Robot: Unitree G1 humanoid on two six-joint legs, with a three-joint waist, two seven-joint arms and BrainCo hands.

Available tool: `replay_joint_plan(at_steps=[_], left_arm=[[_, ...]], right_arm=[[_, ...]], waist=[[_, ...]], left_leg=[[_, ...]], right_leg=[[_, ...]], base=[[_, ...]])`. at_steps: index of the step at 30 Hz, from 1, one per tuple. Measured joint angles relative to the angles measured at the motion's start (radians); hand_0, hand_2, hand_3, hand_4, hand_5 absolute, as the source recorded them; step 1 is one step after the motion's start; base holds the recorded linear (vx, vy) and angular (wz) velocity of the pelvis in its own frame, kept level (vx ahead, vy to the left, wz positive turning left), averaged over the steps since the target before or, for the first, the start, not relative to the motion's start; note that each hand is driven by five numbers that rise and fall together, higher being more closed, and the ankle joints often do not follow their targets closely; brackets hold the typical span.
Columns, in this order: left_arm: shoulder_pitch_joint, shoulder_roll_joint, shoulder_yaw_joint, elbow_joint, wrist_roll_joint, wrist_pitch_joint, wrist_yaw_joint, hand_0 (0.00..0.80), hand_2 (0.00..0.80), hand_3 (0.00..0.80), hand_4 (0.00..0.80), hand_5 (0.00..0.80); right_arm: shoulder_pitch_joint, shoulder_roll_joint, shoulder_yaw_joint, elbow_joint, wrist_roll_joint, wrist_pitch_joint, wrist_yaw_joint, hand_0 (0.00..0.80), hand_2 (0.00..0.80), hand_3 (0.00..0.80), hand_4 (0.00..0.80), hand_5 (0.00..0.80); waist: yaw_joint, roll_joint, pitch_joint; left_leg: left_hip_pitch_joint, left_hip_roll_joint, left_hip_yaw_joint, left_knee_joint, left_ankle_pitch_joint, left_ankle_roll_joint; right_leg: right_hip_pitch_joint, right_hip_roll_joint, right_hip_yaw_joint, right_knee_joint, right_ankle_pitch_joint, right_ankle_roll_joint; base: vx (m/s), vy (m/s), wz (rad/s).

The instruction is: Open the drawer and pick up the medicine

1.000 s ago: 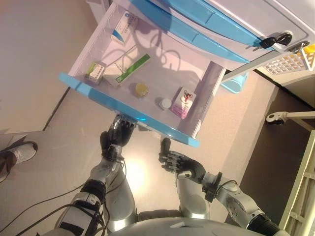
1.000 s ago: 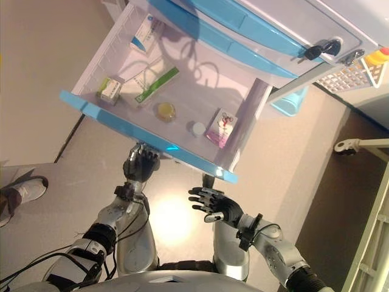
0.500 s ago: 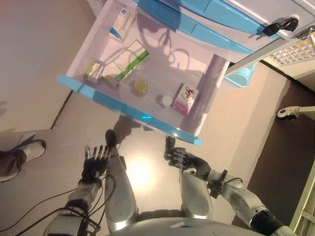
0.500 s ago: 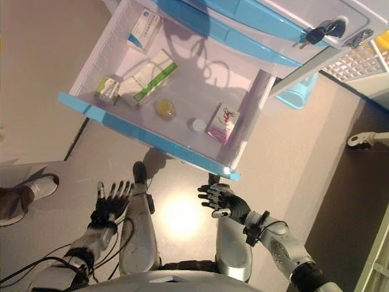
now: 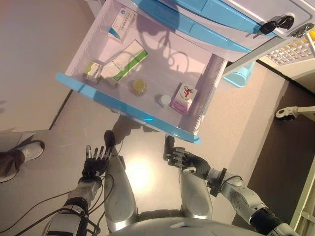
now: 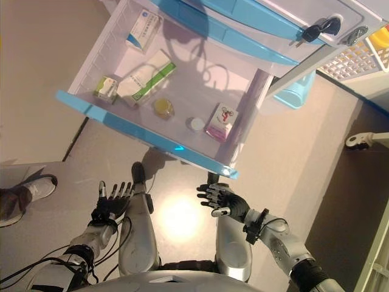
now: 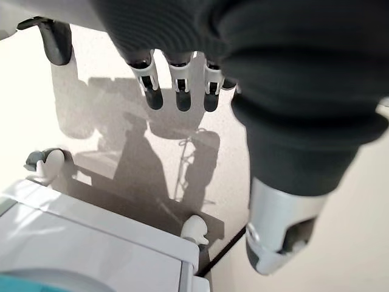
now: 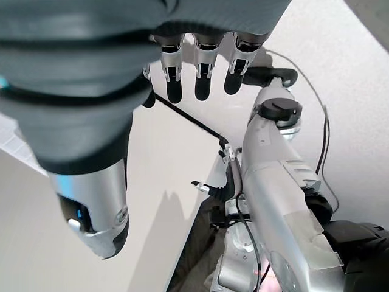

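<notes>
The pulled-out drawer [image 5: 88, 46] had pale translucent walls, a white floor and a light-blue front edge, and it stood open below a second blue-fronted drawer [image 5: 197, 12]. On its floor lay a white-and-blue medicine box [image 5: 120, 25] near the back wall, a long white box with a green stripe [image 5: 124, 61] toward the middle, and a small green-and-white box [image 5: 92, 70] just beside that long box's front end. Closer to the front edge sat a small round yellow jar [image 5: 139, 86], a round white cap [image 5: 164, 100] and a pink-and-white carton [image 5: 183, 98], each apart from the others.
</notes>
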Motion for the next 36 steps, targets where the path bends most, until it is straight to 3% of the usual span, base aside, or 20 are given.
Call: replay_joint_plan(at_steps=[7, 11, 14, 17, 21, 24, 31, 36], left_arm=[[0.013, 0.019, 0.062, 0.008, 0.140, -0.069, 0.018, 0.000, 0.000, 0.000, 0.000, 0.000], [0.043, 0.055, 0.120, 0.008, 0.228, -0.081, 0.026, 0.000, 0.000, 0.000, 0.000, 0.000], [0.090, 0.069, 0.167, -0.015, 0.312, -0.083, 0.033, 0.000, 0.000, 0.000, 0.000, 0.000], [0.187, 0.051, 0.211, -0.088, 0.394, -0.083, 0.032, 0.000, 0.000, 0.000, 0.000, 0.000], [0.315, 0.018, 0.247, -0.131, 0.485, -0.086, 0.014, 0.000, 0.000, 0.000, 0.000, 0.000], [0.388, -0.010, 0.255, -0.130, 0.544, -0.086, -0.007, 0.000, 0.000, 0.000, 0.000, 0.000], [0.476, -0.069, 0.254, -0.130, 0.589, -0.091, -0.028, 0.000, 0.000, 0.000, 0.000, 0.000], [0.486, -0.073, 0.251, -0.131, 0.624, -0.112, -0.037, 0.000, 0.000, 0.000, 0.000, 0.000]], right_arm=[[0.018, 0.003, -0.091, 0.122, -0.005, 0.007, -0.057, 0.000, 0.000, 0.000, 0.000, 0.000], [0.021, 0.004, -0.178, 0.269, -0.086, 0.012, -0.190, 0.000, 0.000, 0.000, 0.000, 0.000], [0.069, 0.002, -0.271, 0.280, -0.099, 0.014, -0.298, 0.000, 0.000, 0.000, 0.000, 0.000], [0.150, 0.003, -0.413, 0.209, -0.099, 0.006, -0.359, 0.000, 0.000, 0.000, 0.000, 0.000], [0.253, 0.001, -0.569, 0.056, -0.104, -0.054, -0.387, 0.000, 0.000, 0.000, 0.000, 0.000], [0.275, 0.001, -0.659, -0.040, -0.136, -0.089, -0.402, 0.000, 0.000, 0.000, 0.000, 0.000], [0.282, -0.066, -0.789, -0.303, -0.230, -0.184, -0.402, 0.000, 0.000, 0.000, 0.000, 0.000], [0.289, -0.111, -0.813, -0.411, -0.259, -0.222, -0.332, 0.000, 0.000, 0.000, 0.000, 0.000]], waist=[[0.007, -0.002, 0.001], [0.013, -0.002, 0.000], [0.017, -0.002, 0.000], [0.017, 0.000, -0.001], [0.028, 0.000, -0.011], [0.030, 0.001, -0.071], [0.030, 0.007, -0.188], [0.030, 0.001, -0.220]], left_leg=[[0.050, -0.001, 0.004, 0.010, -0.010, -0.018], [0.098, -0.002, 0.028, 0.001, -0.015, -0.023], [0.144, -0.005, 0.041, -0.017, -0.018, -0.026], [0.191, -0.017, 0.050, -0.046, -0.018, -0.025], [0.242, -0.031, 0.065, -0.081, -0.020, -0.019], [0.254, -0.045, 0.083, -0.097, -0.025, -0.011], [0.346, -0.088, 0.120, -0.135, -0.047, 0.014], [0.344, -0.093, 0.123, -0.133, -0.051, 0.017]], right_leg=[[0.069, -0.001, -0.004, -0.029, 0.000, 0.002], [0.119, -0.006, -0.004, -0.048, 0.001, 0.007], [0.166, -0.013, -0.006, -0.066, 0.002, 0.014], [0.212, -0.022, -0.005, -0.099, 0.007, 0.022], [0.275, -0.030, -0.006, -0.163, 0.026, 0.041], [0.304, -0.039, -0.006, -0.220, 0.047, 0.056], [0.458, -0.068, -0.017, -0.384, 0.099, 0.099], [0.484, -0.070, -0.036, -0.423, 0.112, 0.104]], base=[[0.006, 0.007, 0.02], [-0.026, 0.002, 0.01], [0.064, 0.000, 0.03], [0.066, 0.019, 0.02], [0.049, 0.045, 0.04], [0.044, 0.088, 0.02], [0.049, 0.085, 0.04], [0.011, 0.051, 0.08]])
